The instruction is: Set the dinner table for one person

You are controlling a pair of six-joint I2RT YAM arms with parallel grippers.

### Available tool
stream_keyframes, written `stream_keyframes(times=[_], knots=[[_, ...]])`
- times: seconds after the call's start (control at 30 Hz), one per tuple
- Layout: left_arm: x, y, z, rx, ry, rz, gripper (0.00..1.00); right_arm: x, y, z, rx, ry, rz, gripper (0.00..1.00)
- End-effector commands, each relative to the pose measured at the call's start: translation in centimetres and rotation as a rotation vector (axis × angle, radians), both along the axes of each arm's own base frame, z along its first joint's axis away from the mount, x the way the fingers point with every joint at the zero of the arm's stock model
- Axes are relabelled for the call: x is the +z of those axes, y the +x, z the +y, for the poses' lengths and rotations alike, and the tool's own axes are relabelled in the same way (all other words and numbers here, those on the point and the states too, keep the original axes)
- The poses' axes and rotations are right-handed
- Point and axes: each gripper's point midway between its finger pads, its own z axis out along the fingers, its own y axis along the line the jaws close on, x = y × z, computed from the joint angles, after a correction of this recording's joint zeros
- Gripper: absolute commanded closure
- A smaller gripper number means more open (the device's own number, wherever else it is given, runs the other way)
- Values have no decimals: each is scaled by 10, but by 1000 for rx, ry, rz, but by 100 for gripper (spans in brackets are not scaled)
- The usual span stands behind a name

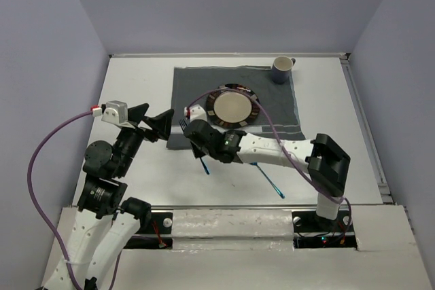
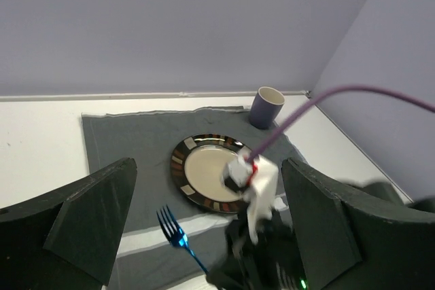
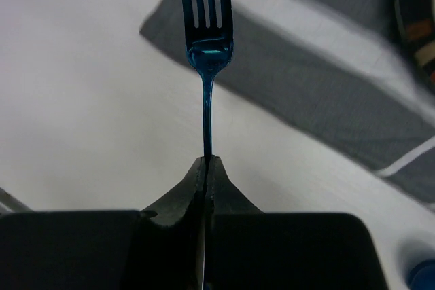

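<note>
Right wrist view: fork pinched above the desk

White desk (image 1: pixel 136 86) spans the scene, bearing a grey placemat (image 1: pixel 194 89) with plate (image 1: pixel 233 106) and mug (image 1: pixel 282 69); mug contents indiscernible. Right hand (image 3: pixel 206 166) clamps a blue fork (image 3: pixel 206 45) by its handle, the rear end hidden. Left hand (image 1: pixel 152 121) gapes wide. A second blue utensil (image 1: pixel 272 183) lies nearer the desk's front edge, its type unclear.

On the white table (image 1: pixel 136 86), the right claw (image 1: pixel 196 142) grips a blue fork (image 1: pixel 183 125) at the grey placemat's (image 1: pixel 197 86) near-left corner; plate (image 1: pixel 233 106) centre, mug (image 1: pixel 282 69) far right.
</note>
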Motion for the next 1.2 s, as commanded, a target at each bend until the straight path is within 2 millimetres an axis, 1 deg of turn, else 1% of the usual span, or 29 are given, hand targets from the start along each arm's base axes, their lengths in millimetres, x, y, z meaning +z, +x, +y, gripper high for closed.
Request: stream_keyframes(times=[0.0, 0.03, 0.07, 0.1, 0.13, 0.17, 0.2, 0.23, 0.3, 0.33, 0.37, 0.43, 0.47, 0.53, 0.57, 0.6, 0.63, 0.9, 0.93, 1.0, 1.07, 1.1, 1.13, 1.17], knots=[[19, -5, 3, 4, -14, -64, 1, 43, 88, 6, -150, 133, -112, 100], [19, -5, 3, 5, -14, -64, 1, 62, 105, 15, -182, 190, -135, 100], [19, -5, 4, 7, -14, -65, 1, 42, 121, 18, -213, 166, -130, 100], [19, -5, 4, 7, -13, -67, 1, 41, 141, 13, -249, 173, -133, 100], [19, -5, 4, 9, -13, -66, 1, 35, 149, 18, -245, 184, -115, 100], [19, -6, 4, 6, -13, -67, 1, 45, 162, 25, -266, 232, -115, 100], [19, -6, 4, 7, -13, -67, 1, 24, 170, 26, -281, 213, -94, 100], [19, -5, 5, 10, -13, -67, 1, 19, 183, 22, -317, 236, -71, 100], [19, -6, 4, 7, -13, -67, 1, 10, 194, 20, -343, 256, -44, 100], [19, -6, 4, 4, -14, -67, 1, 2, 201, 23, -352, 262, -31, 100], [20, -6, 3, 0, -15, -68, 1, -2, 202, 25, -355, 267, -26, 100], [19, -6, 2, -6, -16, -66, 1, -9, 214, 20, -377, 270, -18, 100], [20, -7, 1, -11, -16, -68, 1, -18, 214, 25, -372, 271, -2, 100], [19, -7, 0, -15, -16, -66, 1, -23, 224, 21, -382, 277, 7, 100], [20, -7, 0, -17, -16, -67, 1, -33, 223, 23, -378, 270, 25, 100], [20, -7, -1, -20, -17, -67, 1, -35, 228, 19, -388, 275, 31, 100], [20, -7, -1, -20, -18, -67, 1, -39, 227, 20, -394, 279, 41, 100], [19, -7, -2, -27, -16, -64, 1, -50, 232, 23, -423, 288, 53, 100], [18, -6, -2, -27, -16, -63, 1, -54, 232, 23, -430, 285, 55, 100], [17, -6, -2, -27, -18, -59, 1, -54, 238, 20, -445, 291, 53, 100], [17, -6, -3, -32, -16, -59, 1, -56, 239, 23, -438, 295, 58, 100], [17, -6, -3, -32, -16, -59, 1, -56, 239, 23, -437, 296, 59, 96], [17, -6, -3, -30, -18, -58, 1, -56, 239, 24, -436, 296, 58, 88], [17, -5, -3, -30, -17, -56, 1, -53, 238, 25, -420, 296, 58, 70]])
